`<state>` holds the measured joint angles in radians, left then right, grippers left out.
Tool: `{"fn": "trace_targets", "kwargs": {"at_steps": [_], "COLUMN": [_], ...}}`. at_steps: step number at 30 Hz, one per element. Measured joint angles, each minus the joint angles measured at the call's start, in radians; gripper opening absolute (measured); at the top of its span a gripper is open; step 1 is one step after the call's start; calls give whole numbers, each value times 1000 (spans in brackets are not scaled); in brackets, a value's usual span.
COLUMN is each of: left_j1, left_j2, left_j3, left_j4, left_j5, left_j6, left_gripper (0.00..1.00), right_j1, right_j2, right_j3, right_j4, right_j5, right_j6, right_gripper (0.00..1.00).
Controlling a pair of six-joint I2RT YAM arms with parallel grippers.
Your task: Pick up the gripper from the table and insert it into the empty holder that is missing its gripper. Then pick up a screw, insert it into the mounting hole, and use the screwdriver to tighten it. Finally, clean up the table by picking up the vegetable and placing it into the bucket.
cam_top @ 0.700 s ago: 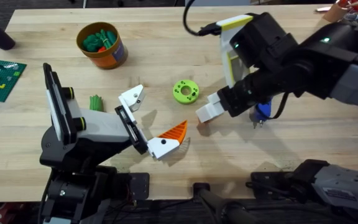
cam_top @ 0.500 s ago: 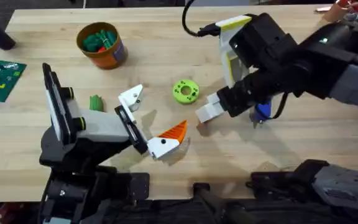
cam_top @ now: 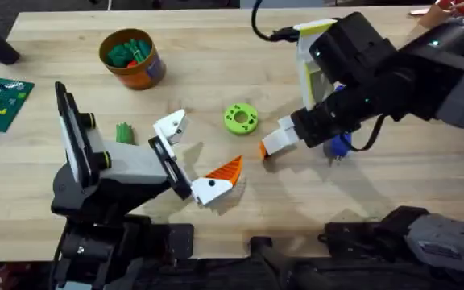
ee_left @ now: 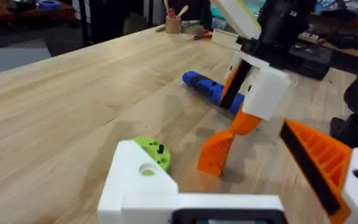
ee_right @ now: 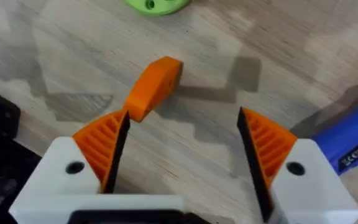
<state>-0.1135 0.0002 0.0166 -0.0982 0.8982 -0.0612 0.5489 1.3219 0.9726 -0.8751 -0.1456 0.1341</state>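
A small orange piece rests on the table [cam_top: 216, 56] beside the lime-green ring [cam_top: 241, 118], touching one pad of the wide-open right claw [ee_right: 182, 152]. The blue screwdriver [ee_left: 211, 90] lies just behind. The left claw [cam_top: 185, 157] stands open, holding nothing.

Right pincer [ee_right: 182, 152] spread wide (low), left arm resting

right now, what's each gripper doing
left gripper: open, holding nothing
right gripper: open; small loose orange plastic piece at one pad, not clamped
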Motion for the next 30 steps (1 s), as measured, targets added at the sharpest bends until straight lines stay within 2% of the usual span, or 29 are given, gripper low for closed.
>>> {"fn": "trace_targets", "kwargs": {"at_steps": [20, 30], "left_j1": [0, 0], "left_j2": [0, 0], "left_j3": [0, 0], "left_j4": [0, 0], "left_j5": [0, 0], "left_j6": [0, 0], "left_gripper": [991, 991], "right_j1": [-5, -7], "right_j2": [0, -67], "right_j3": [17, 107], "right_j4": [-43, -146], "right_j5": [20, 61], "right_j6": [0, 0], "right_gripper": [985, 985]}}
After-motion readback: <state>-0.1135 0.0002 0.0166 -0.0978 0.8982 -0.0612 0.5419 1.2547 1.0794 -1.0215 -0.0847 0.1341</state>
